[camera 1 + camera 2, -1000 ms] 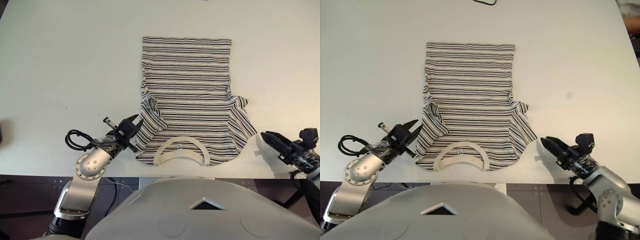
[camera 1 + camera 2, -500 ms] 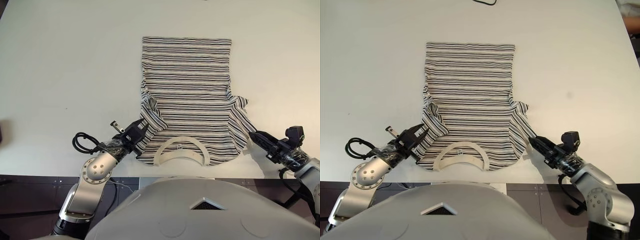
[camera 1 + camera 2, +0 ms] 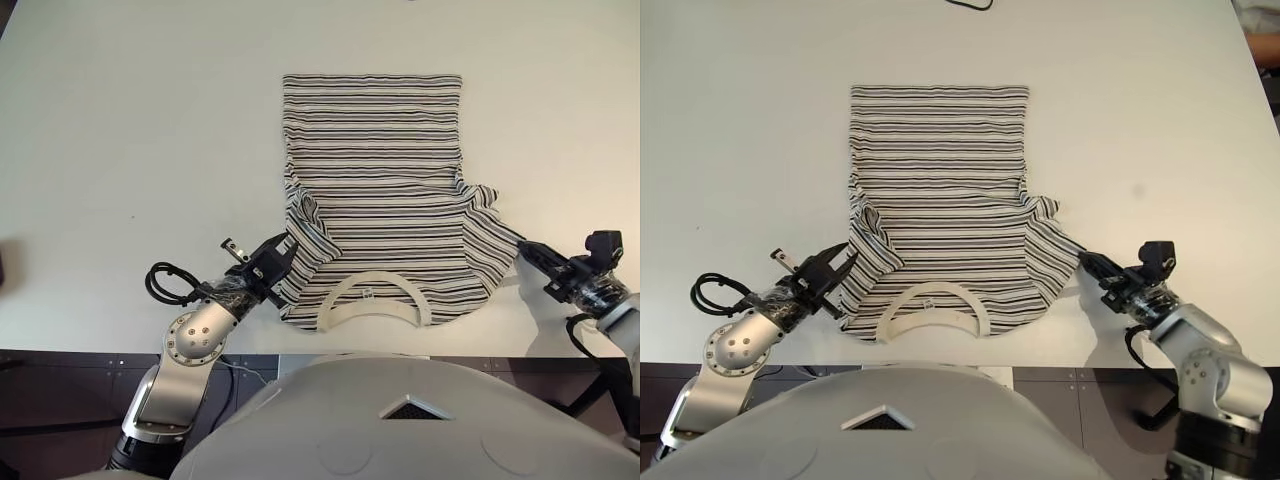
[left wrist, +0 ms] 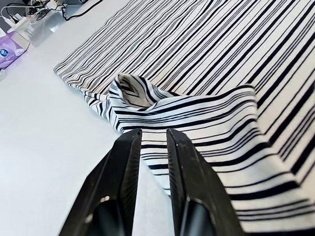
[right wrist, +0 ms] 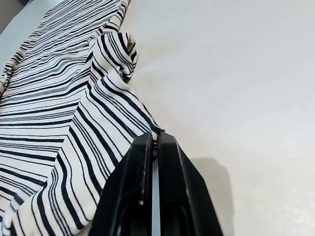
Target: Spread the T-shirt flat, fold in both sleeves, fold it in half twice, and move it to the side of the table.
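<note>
Landmark: cream collar (image 3: 375, 300) of the striped T-shirt (image 3: 372, 170), lying closest to the robot at the near edge of the white table (image 3: 140, 130).

- To the robot's left of the collar: left gripper (image 4: 151, 133), low over the table. Its 2 fingers are parallel with only a narrow gap, tips at the edge of the left sleeve (image 3: 305, 225). Cannot tell whether any cloth is pinched.
- That sleeve is bunched and folded in on the body, 1 loop of cloth standing up.
- To the robot's right of the collar: right gripper (image 5: 156, 137), fingers pressed together on the tip of the right sleeve (image 3: 492, 240), which is drawn out to a point.
- Long axis runs straight away from the collar, neck end toward the robot, stripes crosswise.
- Beyond the collar: body lies fairly flat, ending in a straight hem (image 3: 372, 78).
- Well past the hem: a black cable (image 3: 970, 4) at the table's far edge.
</note>
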Tool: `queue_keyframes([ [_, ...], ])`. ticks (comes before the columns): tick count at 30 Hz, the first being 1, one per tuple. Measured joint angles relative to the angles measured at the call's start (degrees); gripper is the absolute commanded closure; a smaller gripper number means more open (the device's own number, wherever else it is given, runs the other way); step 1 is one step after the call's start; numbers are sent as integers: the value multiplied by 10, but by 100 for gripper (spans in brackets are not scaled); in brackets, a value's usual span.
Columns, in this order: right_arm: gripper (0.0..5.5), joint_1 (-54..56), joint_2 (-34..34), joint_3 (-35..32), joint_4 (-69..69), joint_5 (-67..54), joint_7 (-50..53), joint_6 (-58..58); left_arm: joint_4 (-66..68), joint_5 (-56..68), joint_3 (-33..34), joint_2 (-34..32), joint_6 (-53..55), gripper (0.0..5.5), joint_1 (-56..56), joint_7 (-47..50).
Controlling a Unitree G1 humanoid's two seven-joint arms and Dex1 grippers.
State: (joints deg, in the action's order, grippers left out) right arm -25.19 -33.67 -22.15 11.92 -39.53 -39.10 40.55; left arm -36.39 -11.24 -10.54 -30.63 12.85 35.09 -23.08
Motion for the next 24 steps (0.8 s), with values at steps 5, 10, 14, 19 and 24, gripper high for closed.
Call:
queue_keyframes([
  [5, 534, -8, -7, 1, 48, -13, -24, 3, 0, -3, 1, 1, 0, 455, -2, -1],
  [10, 534, -2, -7, -3, 145, -105, -25, 61, 0, -3, 1, 1, -2, 455, -2, -1],
  [14, 534, 0, -5, 27, 187, -110, 2, 71, -1, -3, 0, 1, -2, 455, -5, -5],
  [19, 534, 15, -1, 99, 183, -59, 26, 65, -3, -3, -5, -1, -1, 455, -18, -15],
  [24, 534, 5, -2, 145, 196, -28, 13, 42, -3, -4, -5, -3, -1, 455, -23, -25],
])
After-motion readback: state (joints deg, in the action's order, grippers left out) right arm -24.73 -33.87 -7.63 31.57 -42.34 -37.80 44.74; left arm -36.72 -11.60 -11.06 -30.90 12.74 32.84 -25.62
